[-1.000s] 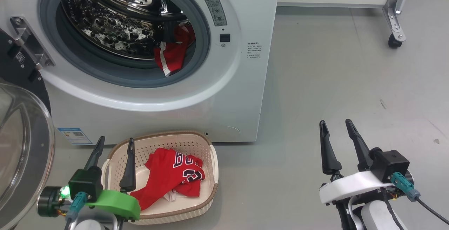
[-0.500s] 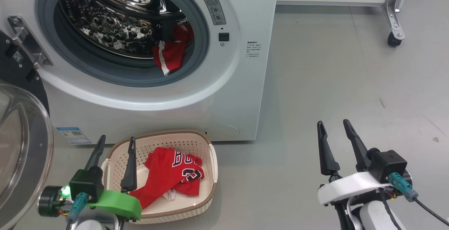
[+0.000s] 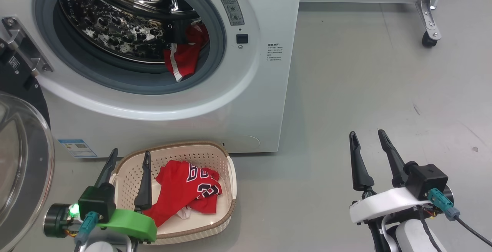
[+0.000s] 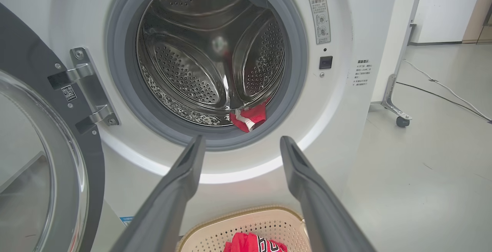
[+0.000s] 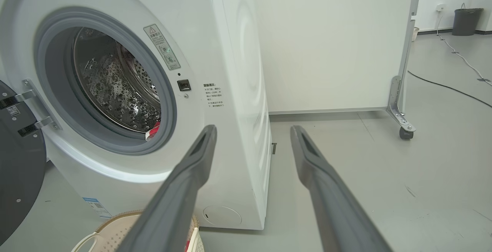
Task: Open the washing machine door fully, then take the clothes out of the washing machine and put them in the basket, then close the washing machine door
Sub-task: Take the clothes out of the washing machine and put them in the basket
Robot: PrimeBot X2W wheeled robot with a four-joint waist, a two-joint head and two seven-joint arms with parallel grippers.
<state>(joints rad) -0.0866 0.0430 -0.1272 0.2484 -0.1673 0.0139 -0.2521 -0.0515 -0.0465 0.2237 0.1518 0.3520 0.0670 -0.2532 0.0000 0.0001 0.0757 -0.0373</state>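
Note:
The white washing machine (image 3: 253, 102) stands with its door (image 3: 19, 159) swung wide open at the left, glass bowl facing me. A red piece of clothes (image 3: 180, 58) lies at the drum's lower right edge, also in the left wrist view (image 4: 248, 116). Another red jersey (image 3: 188, 188) with black-and-white numbers lies in the cream basket (image 3: 221, 213) on the floor before the machine. My left gripper (image 3: 130, 159) hangs open over the basket's left rim, holding nothing. My right gripper (image 3: 368, 138) is open over bare floor at the right, well away from the machine.
Grey floor stretches to the right of the machine. A white panel on a castor foot (image 3: 427, 38) stands at the back right, with cables (image 5: 446, 87) on the floor beyond it. The door hinge bracket (image 3: 23, 46) juts out at the machine's left.
The whole picture has shifted slightly left and up, so the camera moved. Both grippers stay open and in much the same place; the clothes lie as before.

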